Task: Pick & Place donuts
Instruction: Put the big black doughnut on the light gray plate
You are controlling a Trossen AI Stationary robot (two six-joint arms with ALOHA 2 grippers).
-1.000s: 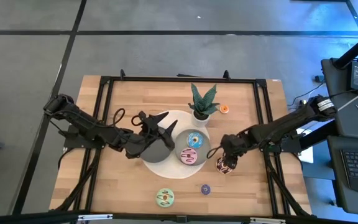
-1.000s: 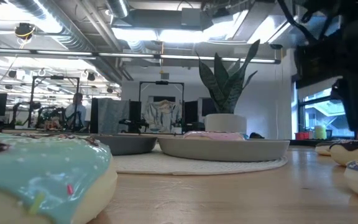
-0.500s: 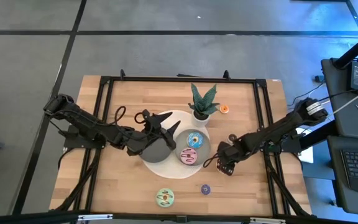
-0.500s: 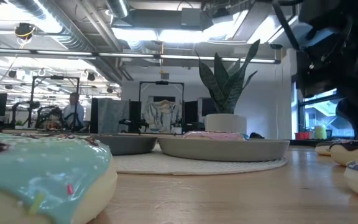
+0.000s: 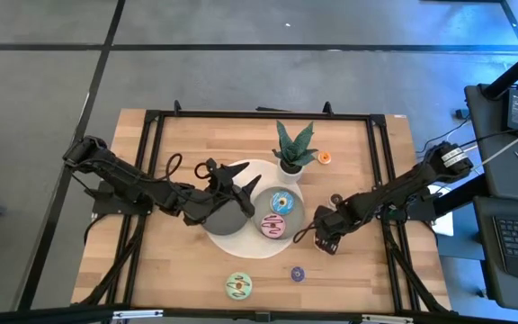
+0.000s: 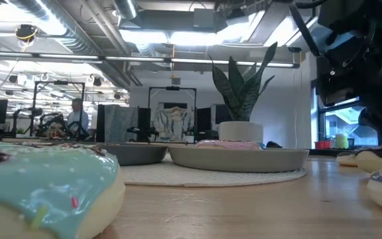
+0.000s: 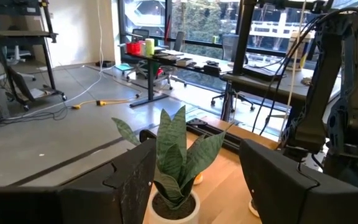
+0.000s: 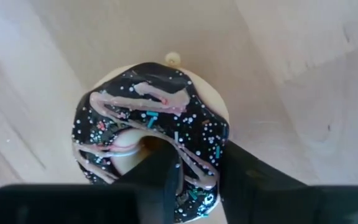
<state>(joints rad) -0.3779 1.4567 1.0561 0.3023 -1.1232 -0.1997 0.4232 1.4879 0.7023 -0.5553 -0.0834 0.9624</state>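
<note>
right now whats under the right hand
A chocolate-iced donut with pink drizzle and sprinkles lies on the wooden table, the right hand closing on its rim. The hand covers the donut's near edge.

No readable text, labels, brands, numbers or signs in any view.

Right end effector [image 5: 327,241] hides the brown donut [image 8: 149,144] from above; green donut [image 6: 45,189] cropped by the low view's edge.
</note>
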